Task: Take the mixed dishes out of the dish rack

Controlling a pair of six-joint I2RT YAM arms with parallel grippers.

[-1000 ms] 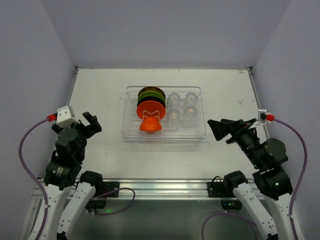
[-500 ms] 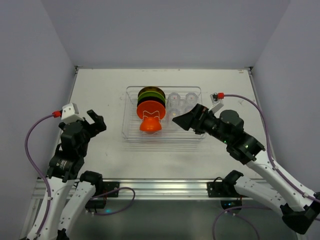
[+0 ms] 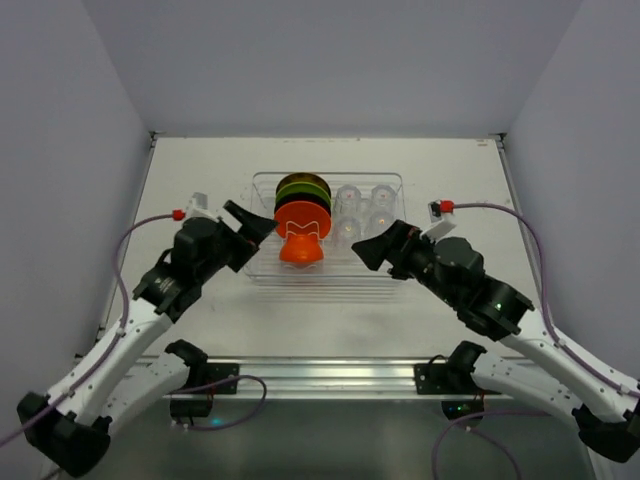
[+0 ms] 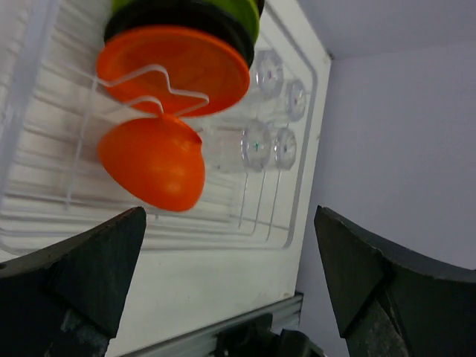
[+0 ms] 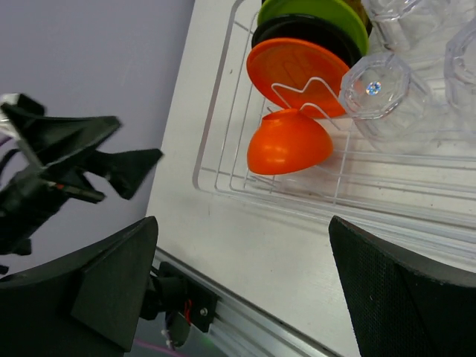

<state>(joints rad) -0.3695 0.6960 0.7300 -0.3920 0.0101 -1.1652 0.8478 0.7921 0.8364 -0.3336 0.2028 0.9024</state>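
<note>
Left fingers (image 4: 89,260) spread wide, empty, hovering just left of rack (image 3: 330,281), aimed at orange bowl (image 3: 300,251). Right fingers (image 5: 387,282) also wide, empty, above rack's near right, by glasses (image 3: 365,212). Rack at tabletop (image 3: 200,170) centre; bowl leans on wire at near left, plates (image 3: 303,196) on edge behind it. Nothing unloaded yet: approach step. Next, likely: lower one arm, straddle bowl rim, close, lift clear of wire.

So the clear plastic dish rack (image 3: 385,268) sits mid-table, fully loaded: orange plate (image 3: 302,215), black plate (image 3: 299,201), green plate (image 3: 301,189) and yellowish plate (image 3: 301,178) on edge in the wire dividers, a glossy orange bowl (image 3: 301,251) tipped up at the near end, and four clear glasses (image 3: 348,232) clustered just right.
</note>
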